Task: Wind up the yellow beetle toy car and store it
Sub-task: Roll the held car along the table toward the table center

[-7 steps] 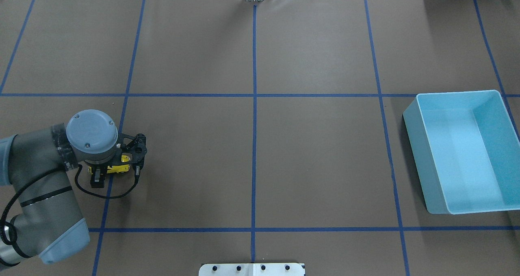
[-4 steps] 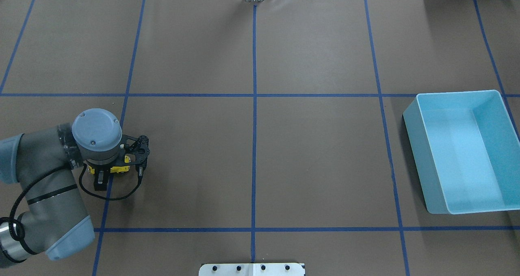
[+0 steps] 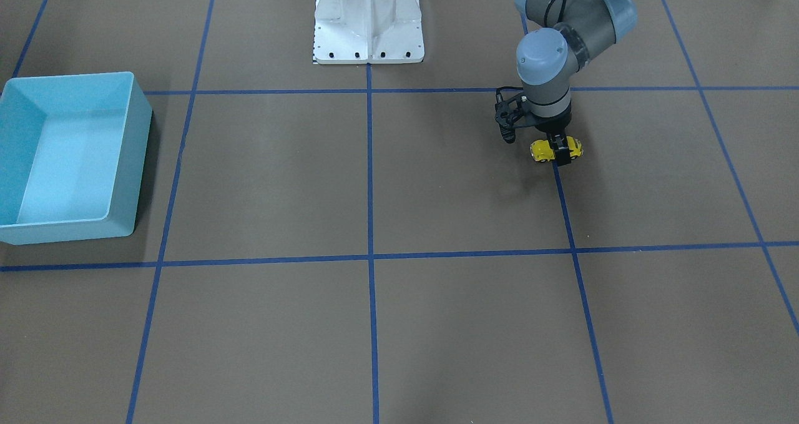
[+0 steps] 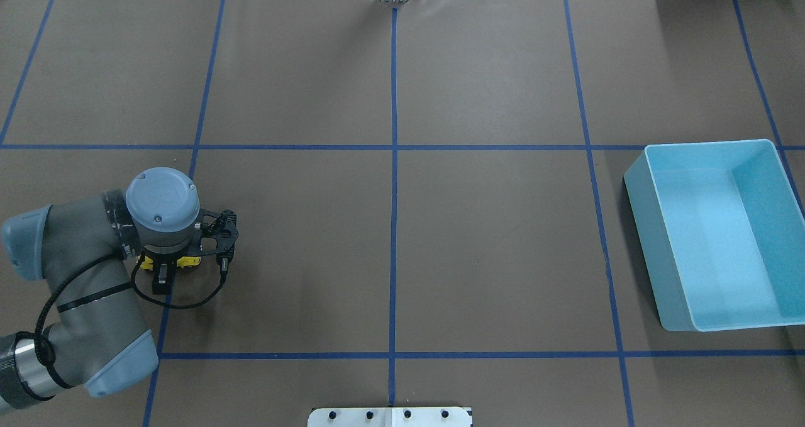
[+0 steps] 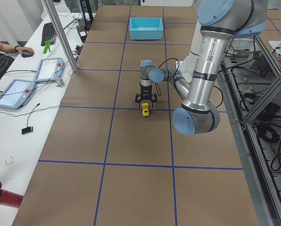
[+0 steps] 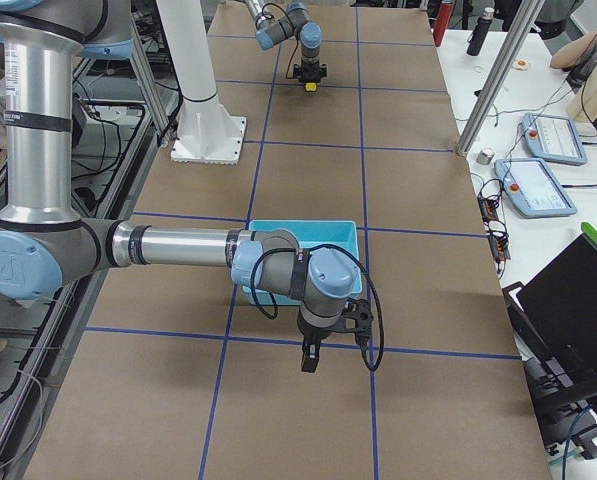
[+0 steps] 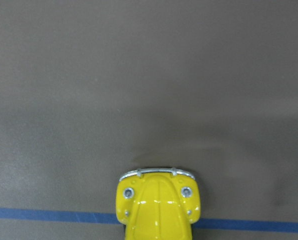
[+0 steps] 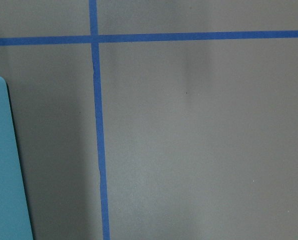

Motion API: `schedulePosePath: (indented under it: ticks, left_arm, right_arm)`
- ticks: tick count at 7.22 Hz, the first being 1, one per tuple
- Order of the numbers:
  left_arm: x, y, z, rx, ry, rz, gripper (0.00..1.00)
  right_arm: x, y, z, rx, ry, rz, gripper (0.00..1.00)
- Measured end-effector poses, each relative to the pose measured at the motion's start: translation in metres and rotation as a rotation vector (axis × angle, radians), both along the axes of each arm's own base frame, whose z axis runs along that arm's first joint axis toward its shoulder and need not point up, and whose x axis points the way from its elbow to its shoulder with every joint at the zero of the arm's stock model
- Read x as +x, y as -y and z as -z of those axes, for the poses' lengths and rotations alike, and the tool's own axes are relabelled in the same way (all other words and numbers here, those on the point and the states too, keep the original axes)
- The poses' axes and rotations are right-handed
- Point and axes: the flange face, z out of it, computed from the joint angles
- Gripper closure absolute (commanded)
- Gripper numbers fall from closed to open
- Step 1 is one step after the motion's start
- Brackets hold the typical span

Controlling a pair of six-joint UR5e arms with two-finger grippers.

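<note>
In the overhead view the left arm [image 4: 82,276] now reaches a little further toward the middle of the table. Its round wrist cap [image 4: 162,199] stands more to the right of that view and slightly further from the robot than one second ago. The elbow end near the bottom edge has also come more to the right. The left gripper [image 4: 166,263] has shifted the same way by a small amount, together with the black bracket [image 4: 220,233] beside the wrist. The wrist now covers more of the yellow beetle toy car [image 4: 187,261], so less yellow shows. Whether the car itself has moved, I cannot tell.
</note>
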Motion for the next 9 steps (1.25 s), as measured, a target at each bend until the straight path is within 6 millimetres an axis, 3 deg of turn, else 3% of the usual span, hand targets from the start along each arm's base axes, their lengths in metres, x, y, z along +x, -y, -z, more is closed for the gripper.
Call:
schedulePosePath:
  ticks: [2, 3, 4, 5, 9]
  left_arm:
    - [0.004, 0.001, -0.002, -0.008, 0.014, -0.002, 0.24]
    - [0.006, 0.001, -0.002, -0.009, 0.015, -0.004, 0.43]
    - [0.007, 0.001, -0.001, -0.009, 0.015, -0.005, 0.85]
    - [0.007, 0.001, -0.001, -0.009, 0.014, -0.005, 1.0]
    - [0.006, 0.004, 0.016, 0.019, -0.041, -0.062, 1.0]
  right_arm:
    - [0.0, 0.0, 0.0, 0.0, 0.0, 0.0, 0.01]
    - [0.0, 0.0, 0.0, 0.0, -0.001, 0.0, 0.01]
    - [0.0, -0.001, -0.001, -0.001, 0.0, 0.0, 0.01]
    - [0.0, -0.001, -0.001, -0.003, 0.0, 0.0, 0.01]
    - [0.0, -0.002, -0.002, -0.005, 0.0, 0.0, 0.01]
